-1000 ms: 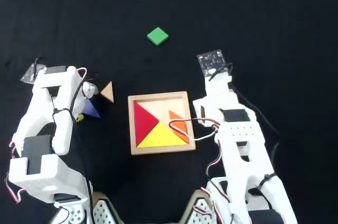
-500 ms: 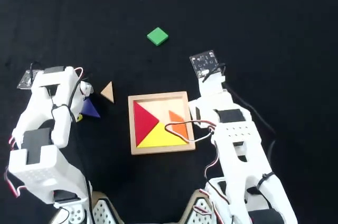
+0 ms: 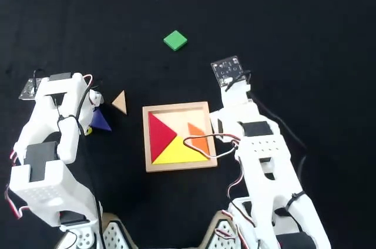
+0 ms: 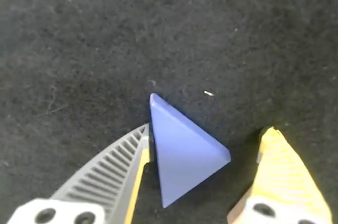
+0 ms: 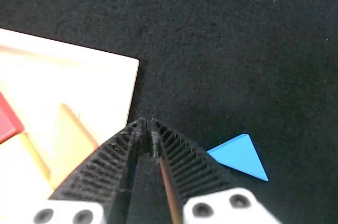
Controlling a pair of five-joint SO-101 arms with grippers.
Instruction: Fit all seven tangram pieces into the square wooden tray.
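- At 9 o'clock from the wooden tray (image 3: 180, 107) in the high view, the dark blue triangle (image 4: 182, 152) is lying flat on the black surface (image 3: 305, 37). The left claw (image 4: 208, 134) is standing spread around it, one finger right beside an edge and the other just off the opposite corner.
- Along the tray's 3 o'clock side, the right claw (image 5: 145, 126) is hanging with its fingers pressed together, gripping nothing. A light blue triangle (image 5: 240, 156) is lying near it, not touching.
- Inside the tray, a red triangle (image 3: 158, 134), a yellow triangle (image 3: 179, 153) and an orange piece (image 3: 198, 137) are sitting.
- A tan triangle (image 3: 120, 102) is resting at 10 o'clock from the tray, and a green square (image 3: 175, 40) at 12 o'clock.
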